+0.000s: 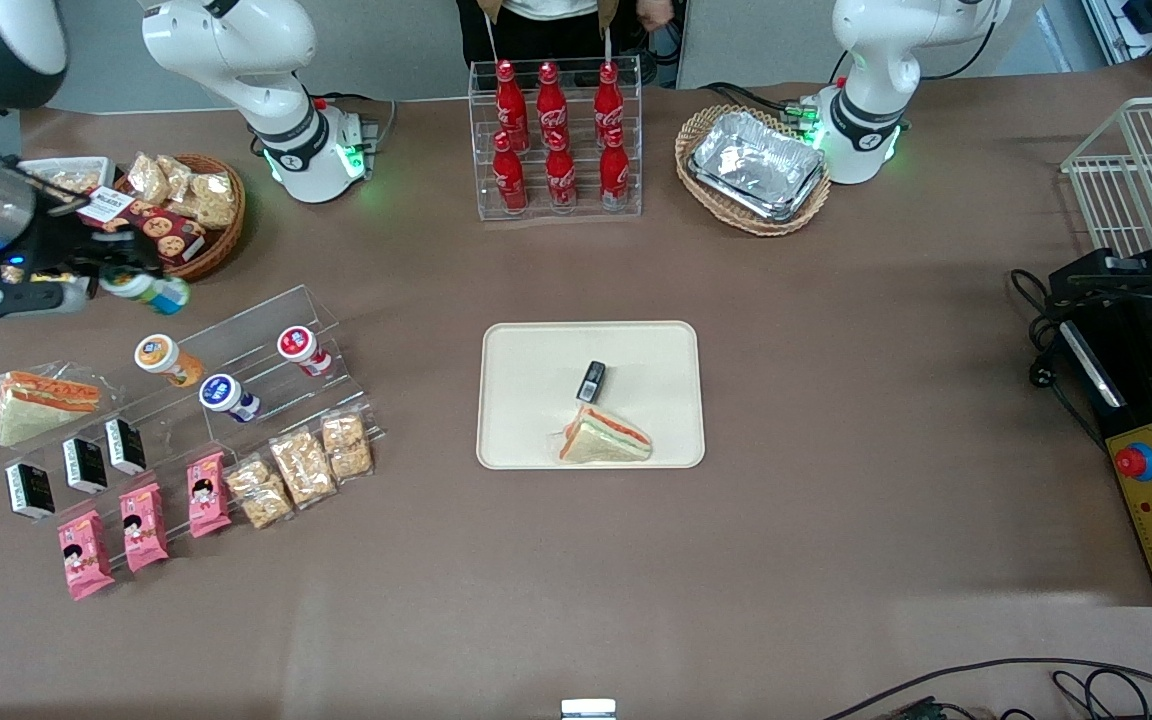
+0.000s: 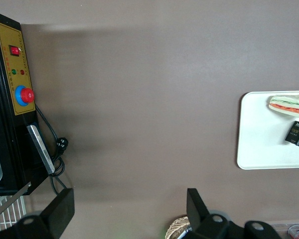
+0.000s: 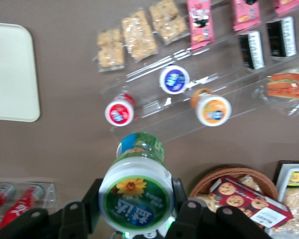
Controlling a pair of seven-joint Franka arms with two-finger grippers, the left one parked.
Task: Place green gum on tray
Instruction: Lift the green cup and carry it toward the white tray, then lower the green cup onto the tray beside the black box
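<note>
Green gum (image 3: 135, 196) clamped in gripper (image 3: 134, 209), above table, tray (image 1: 536, 350) well apart.

Worktop (image 1: 836, 400) covered in plain brown sheeting, evenly lit. White wire rack (image 1: 1141, 170) at the parked arm's end; cables (image 1: 1036, 680) nearer the camera.

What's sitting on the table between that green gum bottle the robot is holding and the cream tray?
Mostly bare brown table. The front view shows the end effector holding the green gum; only the clear display rack, with its red-lidded bottle, intrudes before the tray.
</note>
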